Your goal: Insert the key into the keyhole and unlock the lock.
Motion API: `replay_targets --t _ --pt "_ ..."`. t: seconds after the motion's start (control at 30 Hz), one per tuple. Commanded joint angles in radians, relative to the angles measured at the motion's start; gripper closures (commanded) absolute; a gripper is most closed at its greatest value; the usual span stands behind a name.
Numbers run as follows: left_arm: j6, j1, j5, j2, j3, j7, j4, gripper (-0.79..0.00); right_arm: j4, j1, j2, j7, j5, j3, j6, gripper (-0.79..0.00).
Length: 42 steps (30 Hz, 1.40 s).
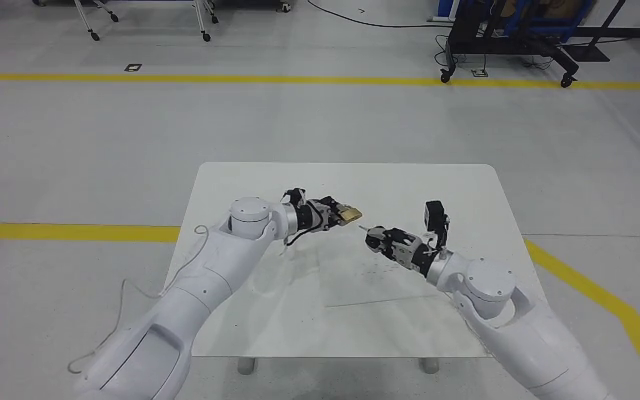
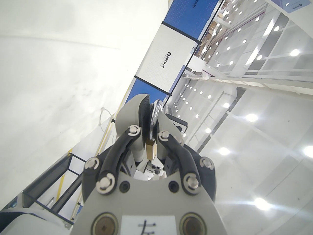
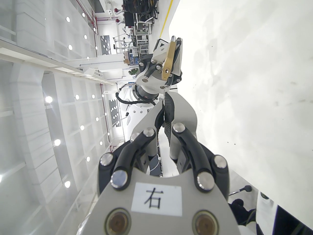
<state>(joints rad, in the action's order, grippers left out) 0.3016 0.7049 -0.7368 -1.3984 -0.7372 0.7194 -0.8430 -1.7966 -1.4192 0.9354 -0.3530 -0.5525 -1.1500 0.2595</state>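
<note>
My left gripper (image 1: pixel 335 213) is held above the middle of the white table (image 1: pixel 300 320) and is shut on the brass lock (image 1: pixel 348 213). In the left wrist view the lock's brass body (image 2: pixel 151 150) and silver shackle (image 2: pixel 155 113) sit clamped between the left gripper (image 2: pixel 149 110) fingers. My right gripper (image 1: pixel 374 238) faces it from the right, shut on the small key (image 1: pixel 362 229), whose tip points at the lock. In the right wrist view the right gripper (image 3: pixel 167 99) sits just short of the lock (image 3: pixel 169 58). The key (image 3: pixel 163 88) shows as a thin sliver by the lock's keyhole end.
Both arms hover over the table's centre. Bare tabletop lies all around them, with the far edge (image 1: pixel 345 165) and the front edge (image 1: pixel 330 355) well away. Yellow floor lines (image 1: pixel 200 77) and wheeled racks stand far behind.
</note>
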Motion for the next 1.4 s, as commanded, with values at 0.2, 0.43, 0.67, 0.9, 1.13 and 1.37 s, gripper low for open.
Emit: replay_targets --t 0.2,0.43,0.67,0.9,1.13,1.37 --pt "0.003 0.011 0.034 0.000 -0.012 0.001 -0.017 0.000 0.029 0.037 0.020 0.024 -0.047 0.025 0.037 0.000" --pt "0.005 0.020 0.050 -0.002 -0.026 -0.007 -0.027 0.000 0.050 0.055 0.031 0.013 -0.073 0.030 0.061 0.000" --pt "0.012 0.026 0.062 -0.004 -0.038 -0.009 -0.034 0.000 0.074 0.075 0.044 0.017 -0.101 0.037 0.079 0.000" --pt "0.017 0.031 0.077 -0.006 -0.048 -0.009 -0.038 0.000 0.088 0.076 0.052 0.023 -0.111 0.027 0.067 0.000" --pt "0.023 0.035 0.089 -0.008 -0.056 -0.002 -0.041 0.000 0.100 0.084 0.063 0.040 -0.113 0.033 0.063 0.000" --pt "0.027 0.039 0.104 -0.011 -0.063 -0.001 -0.043 0.000 0.092 0.079 0.072 0.083 -0.091 0.039 0.059 0.000"
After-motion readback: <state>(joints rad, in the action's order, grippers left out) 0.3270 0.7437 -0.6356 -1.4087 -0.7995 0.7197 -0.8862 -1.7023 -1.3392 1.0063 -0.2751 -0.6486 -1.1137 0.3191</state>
